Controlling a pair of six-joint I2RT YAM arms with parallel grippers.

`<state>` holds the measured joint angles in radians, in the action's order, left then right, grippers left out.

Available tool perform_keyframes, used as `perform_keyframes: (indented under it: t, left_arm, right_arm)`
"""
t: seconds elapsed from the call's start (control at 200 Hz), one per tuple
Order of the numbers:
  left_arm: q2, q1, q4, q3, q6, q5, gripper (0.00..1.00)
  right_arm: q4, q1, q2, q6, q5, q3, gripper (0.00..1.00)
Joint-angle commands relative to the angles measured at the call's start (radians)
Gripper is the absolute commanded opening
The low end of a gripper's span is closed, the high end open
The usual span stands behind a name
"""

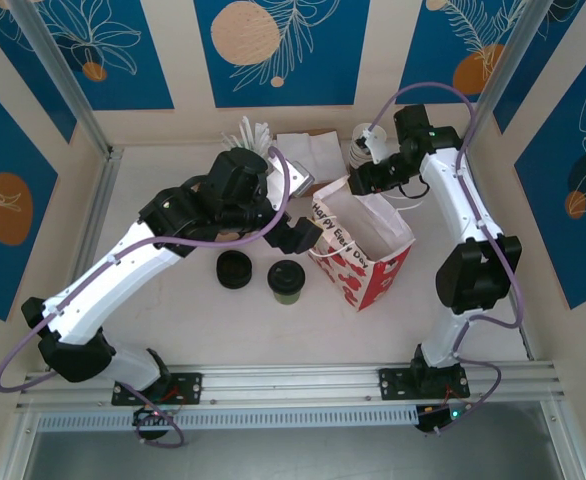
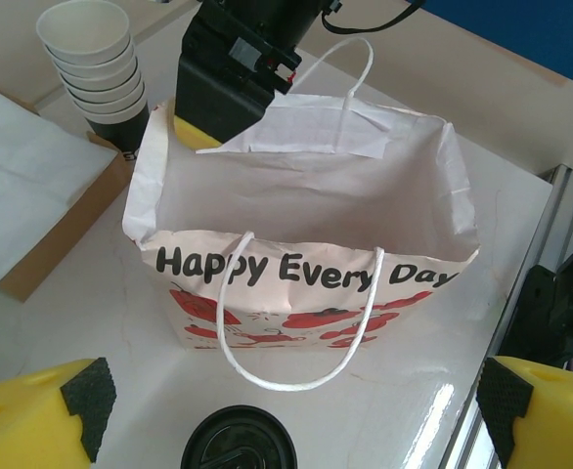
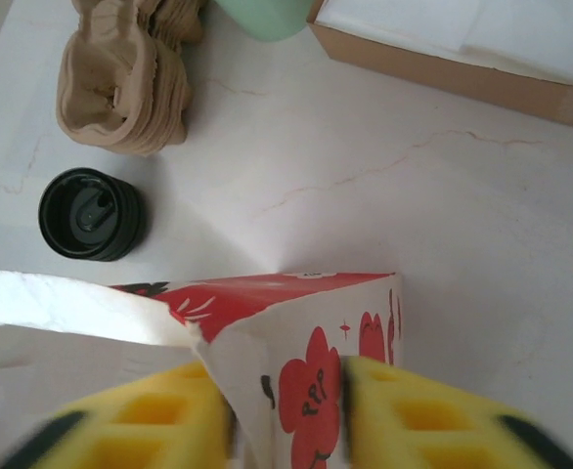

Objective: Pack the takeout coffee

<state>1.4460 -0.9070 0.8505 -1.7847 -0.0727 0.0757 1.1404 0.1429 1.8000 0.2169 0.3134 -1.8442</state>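
- Arms stand nearest the lens in the top view, with their bases at the bottom edge. The coffee (image 1: 285, 281) stands on the table (image 1: 173, 330) just left of the bag (image 1: 368, 255), near its front corner. A black disc (image 1: 234, 269) lies just beside the coffee on the other side. The left gripper (image 1: 303, 236) hangs above and behind the coffee. The right gripper (image 1: 356, 184) is at the bag's far rim.
- Handling, judged from the top view: the paper wall is light and soft and will dent under a hard squeeze. The plastic lid is slick and may pop off if used as the hold. The fill level cannot be told, so treat the coffee as liable to spill. Grip around the wall, below the lid.
- Orientation, top view: the coffee is upright with its lid up and its long axis vertical. Being round, it favours no side for approach. It is shorter than the bag, so it should clear the rim and go down upright.
- Left wrist view: the yellow fingers (image 2: 42, 415) sit at the two bottom corners, wide apart and holding nothing. A black lid at the bottom edge, probably the coffee's, lies between them, just short of the bag's printed face. The bag's mouth gapes open and no contents are visible.
- Right wrist view: the right gripper's fingers are apart on either side of the bag's corner fold, closing but not yet clamped on it. A black round item lies on the table beyond. Whether it is the disc cannot be told.
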Motion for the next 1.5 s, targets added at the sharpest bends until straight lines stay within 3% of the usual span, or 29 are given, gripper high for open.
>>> perform_keyframes:
  t: [0.0,0.07,0.33,0.455,0.75,1.23,1.495]
  left_arm:
    - [-0.037,0.01,-0.021,0.008,-0.005,-0.01,0.97]
    - [-0.041,0.01,-0.023,0.008,-0.006,-0.01,0.97]
    - [-0.046,0.01,-0.041,0.021,-0.015,-0.011,0.97]
    - [-0.045,0.01,-0.064,0.031,-0.024,-0.01,0.97]
    - [-0.039,0.01,-0.109,0.05,-0.038,-0.019,0.97]
    - [-0.026,0.01,-0.128,0.064,-0.048,-0.003,0.97]
    - [-0.022,0.01,-0.134,0.076,-0.064,-0.014,0.97]
  right_arm:
    - [0.027,0.009,-0.014,-0.001,0.003,-0.028,0.1]
    - [-0.004,0.009,-0.063,-0.024,0.002,-0.001,0.0]
    - [-0.281,0.017,-0.399,-0.196,-0.043,0.242,0.0]
    - [-0.402,0.039,-0.559,-0.274,-0.125,0.369,0.0]
    - [-0.521,0.066,-0.769,-0.42,-0.3,0.574,0.0]
    - [-0.522,0.078,-0.927,-0.61,-0.417,0.722,0.0]
    - [-0.453,0.072,-0.914,-0.702,-0.454,0.684,0.0]
